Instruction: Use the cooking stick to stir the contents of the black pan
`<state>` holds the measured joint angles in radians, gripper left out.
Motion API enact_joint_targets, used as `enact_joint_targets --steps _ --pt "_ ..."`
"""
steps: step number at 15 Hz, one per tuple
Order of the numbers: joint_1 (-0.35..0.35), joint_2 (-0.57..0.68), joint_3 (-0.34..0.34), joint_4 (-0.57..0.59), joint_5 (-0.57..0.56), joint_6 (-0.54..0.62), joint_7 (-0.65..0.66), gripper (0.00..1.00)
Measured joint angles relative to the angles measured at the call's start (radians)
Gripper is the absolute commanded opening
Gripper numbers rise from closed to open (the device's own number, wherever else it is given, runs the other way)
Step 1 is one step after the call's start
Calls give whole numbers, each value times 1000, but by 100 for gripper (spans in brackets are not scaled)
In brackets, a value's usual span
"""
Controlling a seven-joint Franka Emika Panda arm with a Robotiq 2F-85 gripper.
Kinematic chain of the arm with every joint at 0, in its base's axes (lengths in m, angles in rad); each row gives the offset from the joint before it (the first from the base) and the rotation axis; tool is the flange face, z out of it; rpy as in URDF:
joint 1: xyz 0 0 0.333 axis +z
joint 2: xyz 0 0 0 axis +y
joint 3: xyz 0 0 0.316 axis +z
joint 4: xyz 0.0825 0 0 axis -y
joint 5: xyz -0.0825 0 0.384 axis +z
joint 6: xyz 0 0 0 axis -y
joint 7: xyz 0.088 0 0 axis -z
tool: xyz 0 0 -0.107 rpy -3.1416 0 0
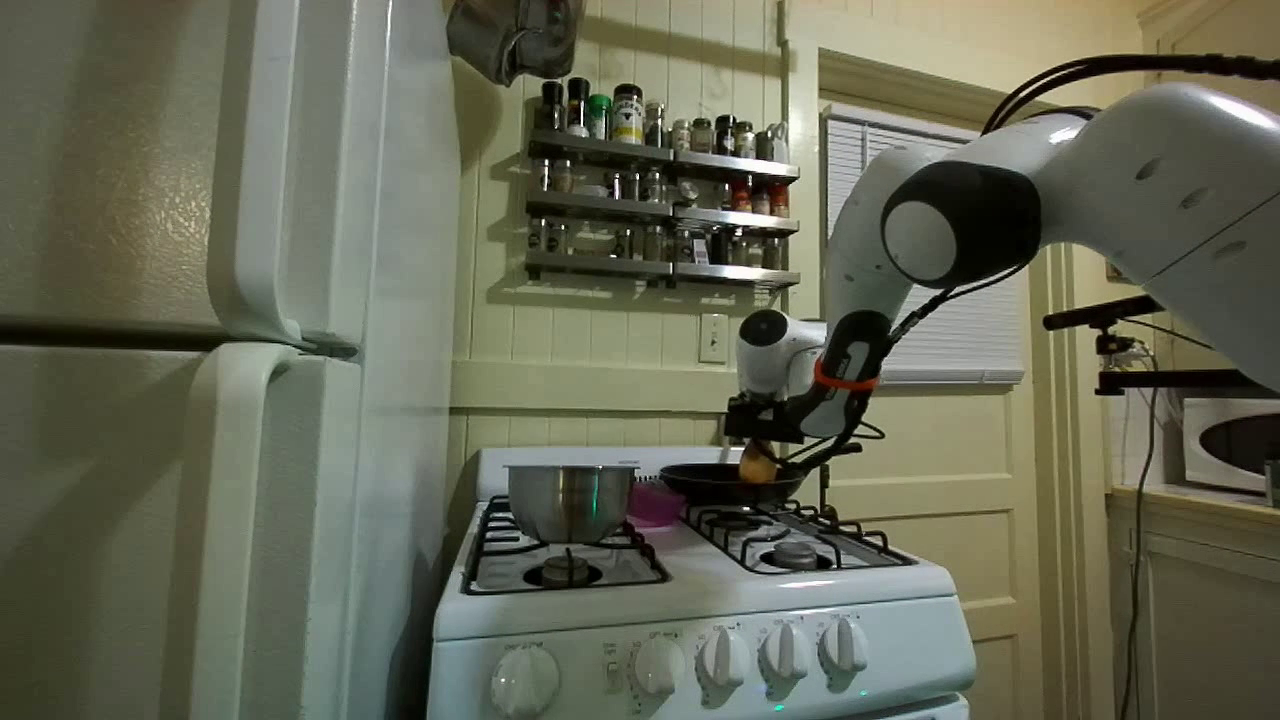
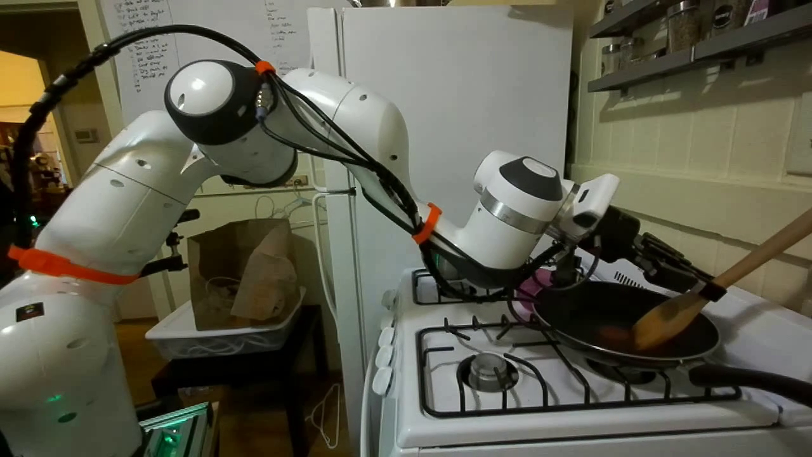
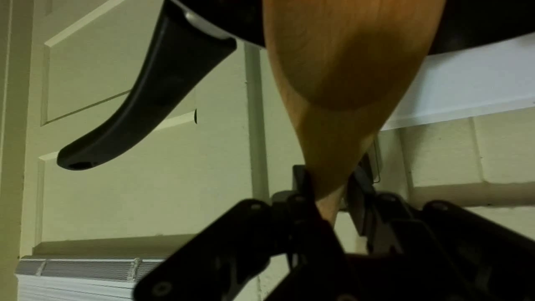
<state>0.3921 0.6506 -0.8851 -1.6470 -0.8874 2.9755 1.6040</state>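
Partly cropped, the cooking stick [image 2: 675,317] is clamped in the pincer [image 3: 330,184]; the black pan [image 2: 587,317] is murky inside.

Clearance, taken from the black pan [image 2: 574,311]. Open: low room over the front burner [image 1: 795,555], directly before the pan; pan interior, on the pink bowl [image 1: 655,505] side. In the way: arm [image 2: 380,127] and hanging cables [image 2: 396,188] above the pan's front; cooking stick [image 2: 669,320], tilted inside it, handle slanting up beyond the jaws; pan handle [image 2: 742,377], jutting out on the door [image 1: 930,435] side; wall [image 1: 590,335] behind; the bowl just beside the pan, steel pot [image 1: 570,505] past it.
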Motion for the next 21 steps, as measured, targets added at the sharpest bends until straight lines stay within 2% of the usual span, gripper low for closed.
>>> enact_joint_targets --steps 9,13,17,21 --pt "-1 192 -79 148 24 300 130 6" --pt "0 209 -64 180 48 374 137 6" --pt "6 170 -12 134 16 380 127 6" --pt "34 53 22 -22 -62 375 111 6"
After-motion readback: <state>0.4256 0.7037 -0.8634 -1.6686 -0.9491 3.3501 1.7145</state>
